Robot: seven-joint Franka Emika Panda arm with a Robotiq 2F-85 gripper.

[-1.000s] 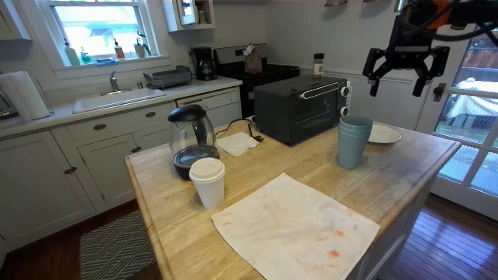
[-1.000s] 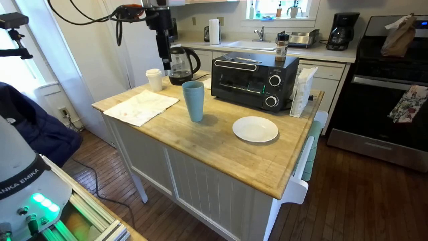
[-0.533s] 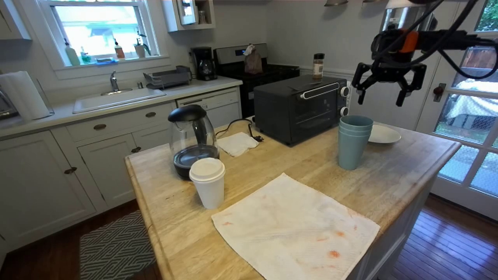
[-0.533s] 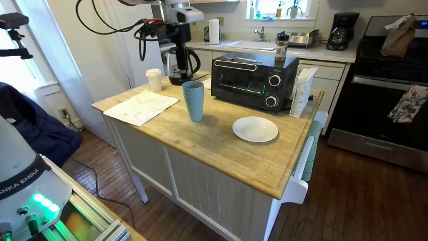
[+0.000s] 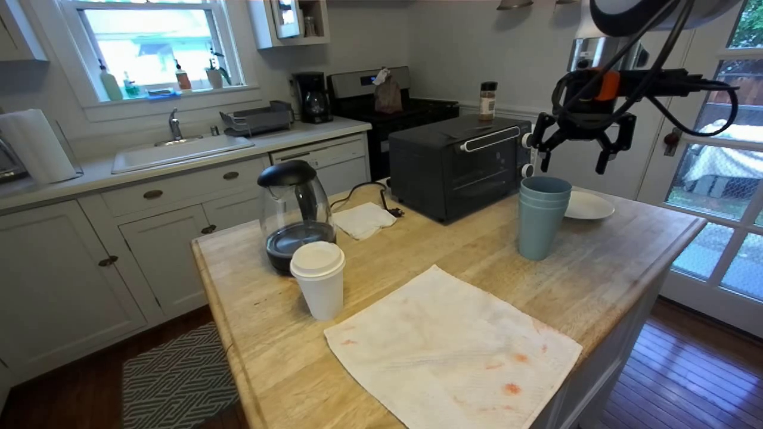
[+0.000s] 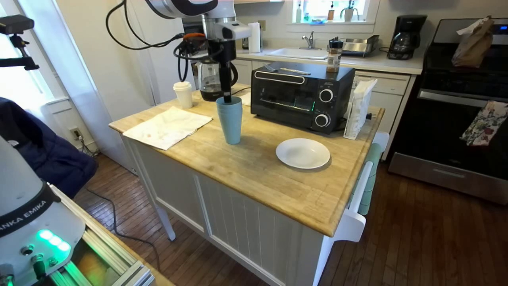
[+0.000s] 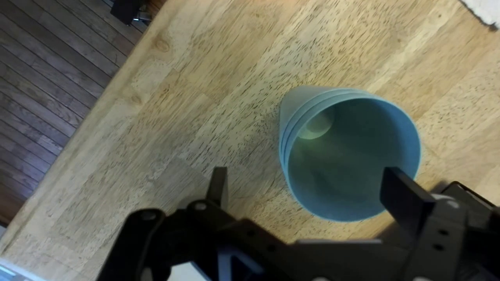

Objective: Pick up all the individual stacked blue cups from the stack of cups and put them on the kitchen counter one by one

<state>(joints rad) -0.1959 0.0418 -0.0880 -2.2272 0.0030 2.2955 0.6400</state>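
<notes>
Several nested blue cups (image 7: pixel 351 160), likely light and stiff, are standing right of wrist-view centre, inviting the spread-apart pincer (image 5: pixel 573 167) to pinch only the top rim (image 7: pixel 343 219).

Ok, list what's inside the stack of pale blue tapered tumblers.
The wrist view shows the top tumbler's inner wall and a paler round patch, likely its floor. That tumbler covers the insides of the tumblers nested beneath; a black gripper finger hides some rim.

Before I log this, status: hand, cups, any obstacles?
Hand open, holding nothing. Blue tumbler stack below, nested, upright on butcher-block island. Toaster oven, white plate nearby; may limit setdown room.
</notes>
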